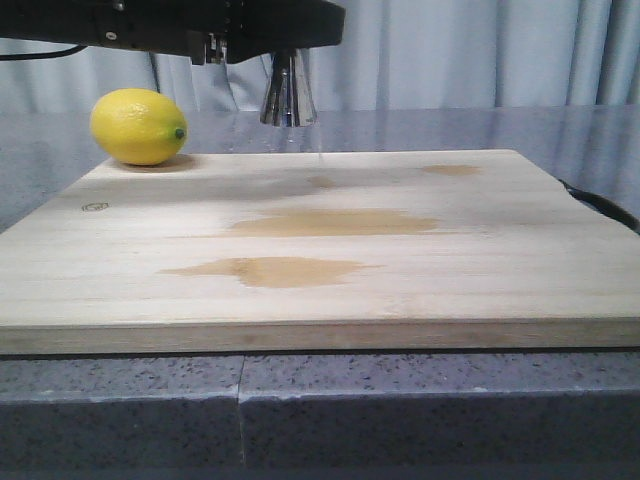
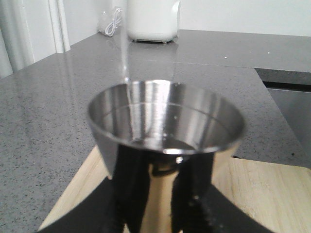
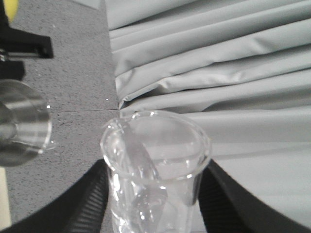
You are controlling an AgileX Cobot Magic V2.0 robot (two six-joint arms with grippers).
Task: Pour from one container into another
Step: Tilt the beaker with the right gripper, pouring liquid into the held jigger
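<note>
The steel jigger [image 2: 165,121] stands upright between the black fingers [image 2: 133,189] of my left gripper [image 2: 163,191], which is shut on its narrow waist. Its upper cup holds a little liquid. In the front view its lower cone [image 1: 288,95] hangs above the far edge of the wooden board [image 1: 300,190]. My right gripper [image 3: 158,199] is shut on the clear glass beaker [image 3: 155,160], which is tipped with its spout toward the jigger [image 3: 22,126]. A thin clear stream [image 2: 125,53] comes down at the jigger's far rim.
A yellow lemon [image 1: 138,126] lies on the board's far left corner. Wet brown stains [image 1: 330,222] mark the board's middle. Grey stone counter surrounds the board, with a black cable [image 1: 600,205] at the right, curtains behind, and a white appliance [image 2: 153,19] on the counter.
</note>
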